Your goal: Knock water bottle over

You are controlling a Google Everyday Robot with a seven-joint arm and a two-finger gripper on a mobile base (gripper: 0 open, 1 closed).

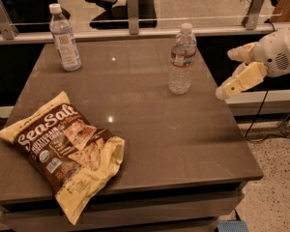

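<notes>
A clear, ribbed plastic water bottle [182, 59] with a white cap and a narrow red-and-white label band stands upright on a dark grey-brown square table [183, 139], in the far right part of the top, a little in from the right edge. The robot's cream-coloured two-finger gripper [224, 74] hangs in the air to the right of the water bottle, just beyond the table's right edge and at about the height of the bottle's lower half. Its two fingers [239, 81] are spread apart with nothing between them, tips pointing left toward the bottle; there is a visible gap between gripper and bottle.

At the far left corner stands a second bottle [65, 37], smoother, clear, with a white cap and a large pale label. Well apart from both, on the near left of the table, lies a crumpled cream and brown snack bag [65, 149] printed "SeaSalt", one corner hanging over the near edge.

Behind the table runs a low railing [133, 8] with metal posts and what seems to be glass. A dark office chair [104, 1] sits beyond it. Speckled floor [275, 178] shows at the right
</notes>
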